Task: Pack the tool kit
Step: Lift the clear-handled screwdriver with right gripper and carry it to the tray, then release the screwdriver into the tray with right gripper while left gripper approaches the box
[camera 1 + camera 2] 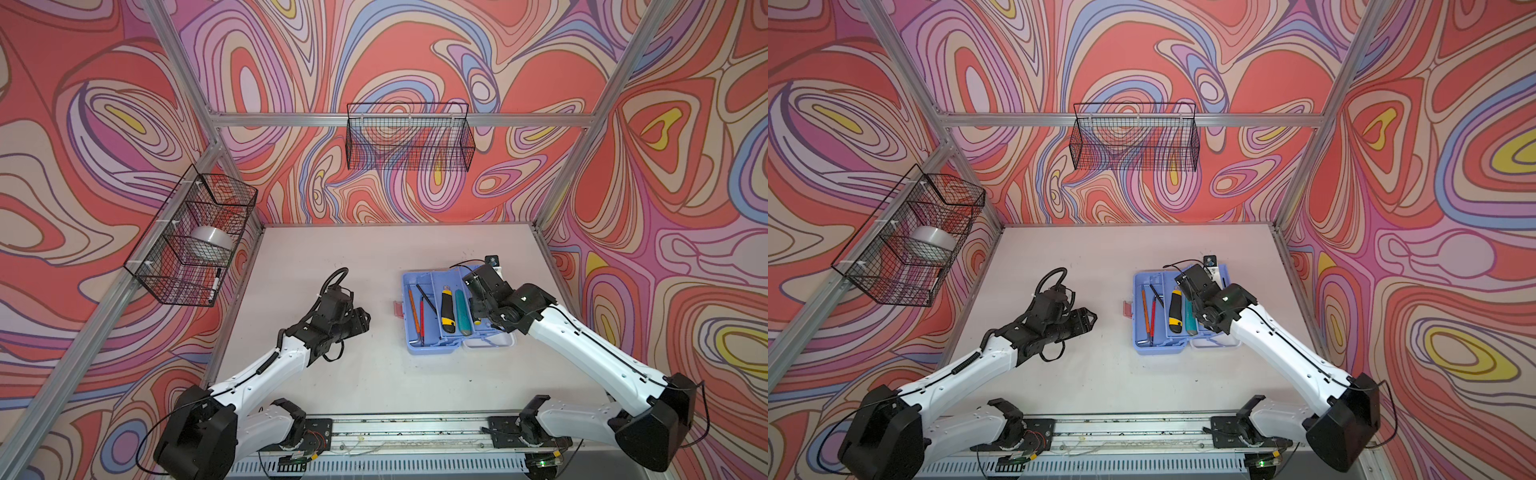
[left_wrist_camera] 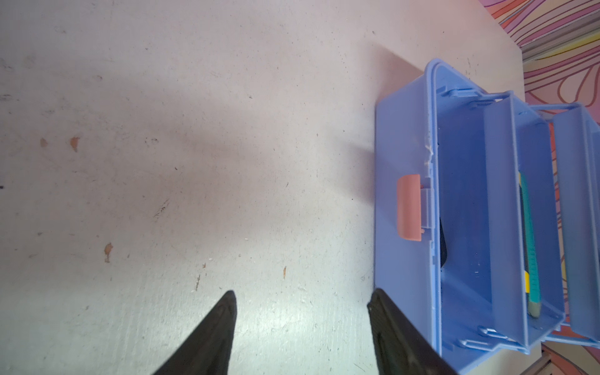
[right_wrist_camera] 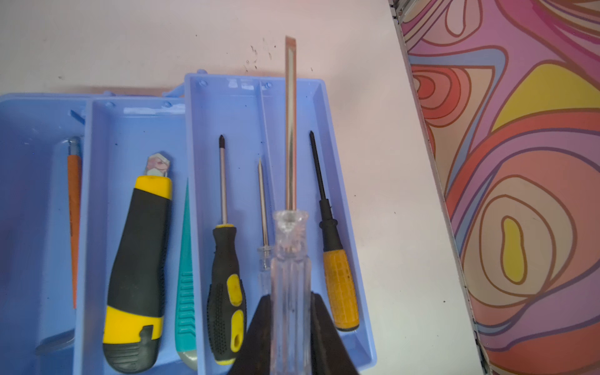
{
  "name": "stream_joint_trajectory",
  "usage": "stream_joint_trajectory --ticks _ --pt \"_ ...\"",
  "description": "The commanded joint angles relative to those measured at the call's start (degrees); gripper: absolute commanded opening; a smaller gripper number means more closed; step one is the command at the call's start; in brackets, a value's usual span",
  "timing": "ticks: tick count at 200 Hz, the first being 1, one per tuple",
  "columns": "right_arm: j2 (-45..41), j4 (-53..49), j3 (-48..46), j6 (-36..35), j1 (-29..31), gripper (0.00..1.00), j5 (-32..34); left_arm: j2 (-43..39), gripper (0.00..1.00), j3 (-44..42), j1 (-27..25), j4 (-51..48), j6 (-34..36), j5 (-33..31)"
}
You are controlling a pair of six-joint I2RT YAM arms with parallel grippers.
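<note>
On the right half of the table (image 1: pixel 374 374), your light blue plastic tool kit (image 1: pixel 432 348) stands open. Your right gripper (image 3: pixel 290 302) clamps a clear-handled flat screwdriver (image 3: pixel 290 246) over its rightmost tray (image 3: pixel 240 113), probably to lay it among the others; your left gripper (image 2: pixel 302 302), jaws apart, hovers left of it.

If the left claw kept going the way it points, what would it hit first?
Most likely the bare table: the open left gripper aims at it in its wrist view, with the tool kit off to one side.
</note>
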Motion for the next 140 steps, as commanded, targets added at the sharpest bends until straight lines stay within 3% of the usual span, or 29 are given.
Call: stream_joint_trajectory --ticks 1,140 --pt "0.4 -1.5 -1.2 -0.6 -1.5 0.12 1.8 0.8 0.65 1.5 -0.2 1.3 0.8 0.1" --pt "0.6 0.2 -5.8 -2.0 -5.1 0.14 -2.1 4.3 0.67 4.4 -0.2 1.8 2.6 0.8"
